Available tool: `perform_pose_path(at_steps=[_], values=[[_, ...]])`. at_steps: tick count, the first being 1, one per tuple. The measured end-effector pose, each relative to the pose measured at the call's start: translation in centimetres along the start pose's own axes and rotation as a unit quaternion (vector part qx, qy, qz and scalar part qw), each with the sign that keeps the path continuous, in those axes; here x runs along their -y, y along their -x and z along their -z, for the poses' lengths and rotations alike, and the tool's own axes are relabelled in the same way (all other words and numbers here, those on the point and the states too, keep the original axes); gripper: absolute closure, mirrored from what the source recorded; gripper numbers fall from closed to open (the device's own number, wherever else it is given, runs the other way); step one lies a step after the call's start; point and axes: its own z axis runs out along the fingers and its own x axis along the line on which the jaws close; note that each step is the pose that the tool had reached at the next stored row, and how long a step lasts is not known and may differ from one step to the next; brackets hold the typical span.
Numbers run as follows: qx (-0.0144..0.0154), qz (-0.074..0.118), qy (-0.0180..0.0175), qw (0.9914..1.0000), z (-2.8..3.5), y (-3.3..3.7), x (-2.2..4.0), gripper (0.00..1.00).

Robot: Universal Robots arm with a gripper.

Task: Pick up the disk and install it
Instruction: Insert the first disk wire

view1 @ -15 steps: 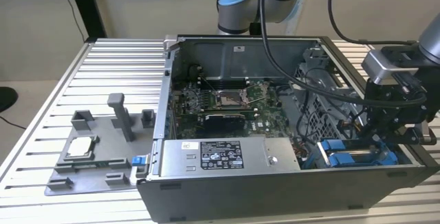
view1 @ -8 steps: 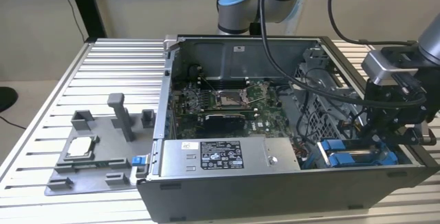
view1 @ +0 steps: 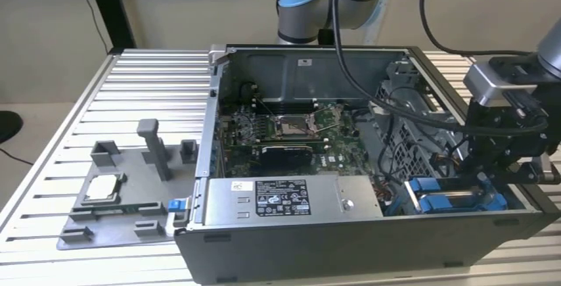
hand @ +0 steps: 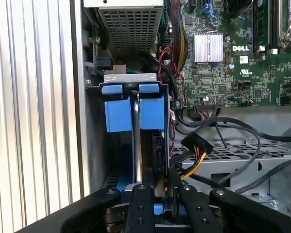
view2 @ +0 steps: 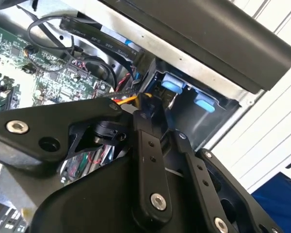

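The fingers (hand: pixel 139 191) reach down into the drive bay (view1: pixel 456 197) at the corner of the open computer case (view1: pixel 290 246), on the side of the power supply (view1: pixel 290 197) toward the exterior view's right. In the first wrist view the two black links of the gripper (hand: pixel 159 194) stand close together with a thin upright silver plate ahead of the left one, read here as the disk (hand: pixel 136 141) seen edge-on. The fingers appear open, not closed on its near edge, though their tips are partly hidden behind the links.

The disk stands on edge between two blue carrier tabs (hand: pixel 150 109). Its long axis runs from the fingers straight away toward the grey perforated end of the power supply. The disk therefore lies directly ahead of the fingers, in line with the slot, and seems already well inside the bay.

In the exterior view the blue frame (view1: pixel 438 197) shows just beside the power supply and below the gripper body. A bundle of coloured wires with a black plug (hand: pixel 196 145) lies just beside the bay, on its motherboard side.

The motherboard (view1: pixel 290 131) lies beyond the power supply. The grey fixture tray (view1: pixel 123 200) on the slatted worktop (view1: pixel 131 89) stands right beside the case, holding a small square chip (view1: pixel 101 187).
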Motion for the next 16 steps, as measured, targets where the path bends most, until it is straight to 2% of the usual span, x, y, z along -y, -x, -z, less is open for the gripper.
perform_pose_path(at_steps=[3,6,9,11,14,16], values=[[0.0,0.0,0.0,1.0,1.33,0.06,-0.04,0.0],[-0.0001,-0.001,-0.0001,1.0,2.4,0.1,-0.04,0.0],[0.0004,-0.001,0.0,1.0,2.42,0.1,-0.04,0.0],[0.0002,-0.001,0.0003,1.0,2.45,0.12,0.24,0.0],[0.0,-0.001,0.0031,0.99999,2.47,0.17,1.35,0.0],[-0.0001,-0.001,0.0062,0.99998,2.5,0.21,2.2,0.0]])
